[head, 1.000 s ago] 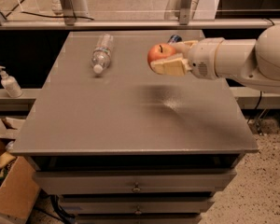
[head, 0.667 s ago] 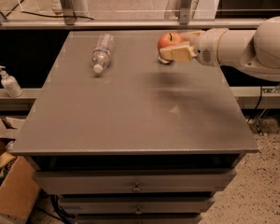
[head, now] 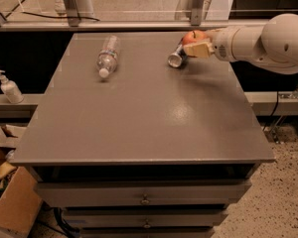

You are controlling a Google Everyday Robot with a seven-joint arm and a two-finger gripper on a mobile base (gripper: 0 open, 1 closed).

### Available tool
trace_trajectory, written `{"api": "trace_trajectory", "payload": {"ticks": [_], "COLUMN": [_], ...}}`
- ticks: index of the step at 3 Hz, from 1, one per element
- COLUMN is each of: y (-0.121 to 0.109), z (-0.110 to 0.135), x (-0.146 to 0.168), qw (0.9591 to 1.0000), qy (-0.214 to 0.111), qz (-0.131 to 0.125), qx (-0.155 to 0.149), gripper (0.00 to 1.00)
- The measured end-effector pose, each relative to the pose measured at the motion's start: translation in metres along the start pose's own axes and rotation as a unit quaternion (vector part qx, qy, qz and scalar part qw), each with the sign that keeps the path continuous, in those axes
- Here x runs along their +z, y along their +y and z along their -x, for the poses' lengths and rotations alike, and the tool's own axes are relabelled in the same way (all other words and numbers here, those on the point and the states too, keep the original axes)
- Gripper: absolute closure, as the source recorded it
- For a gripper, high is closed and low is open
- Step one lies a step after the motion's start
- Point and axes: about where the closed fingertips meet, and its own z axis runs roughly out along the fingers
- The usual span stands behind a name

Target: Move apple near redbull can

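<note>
The red-orange apple is held in my gripper at the far right of the grey table, near its back edge. The gripper's tan fingers are shut on the apple, with the white arm reaching in from the right. The redbull can lies on its side on the table, silver top facing the camera, just left of and below the apple. The can's far end is hidden behind the gripper. I cannot tell whether the apple touches the table.
A clear plastic water bottle lies on its side at the table's back left. A white pump bottle stands on a ledge to the left. Drawers sit under the table front. A cardboard box is at lower left.
My gripper has carried the apple toward the back right of the table, uncovering the redbull can that now lies beside it.
</note>
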Motion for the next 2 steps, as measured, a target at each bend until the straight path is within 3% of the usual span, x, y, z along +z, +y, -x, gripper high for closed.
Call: {"api": "trace_trajectory", "payload": {"ticks": [1, 2], "y": [-0.028, -0.042], "z": [-0.009, -0.014], "x": [0.0, 0.002], "qw": [0.9993, 0.9986], "qy": [-0.007, -0.006], "qz": [-0.036, -0.051], "qx": [0.006, 0.009], "gripper": [1.0, 1.0]}}
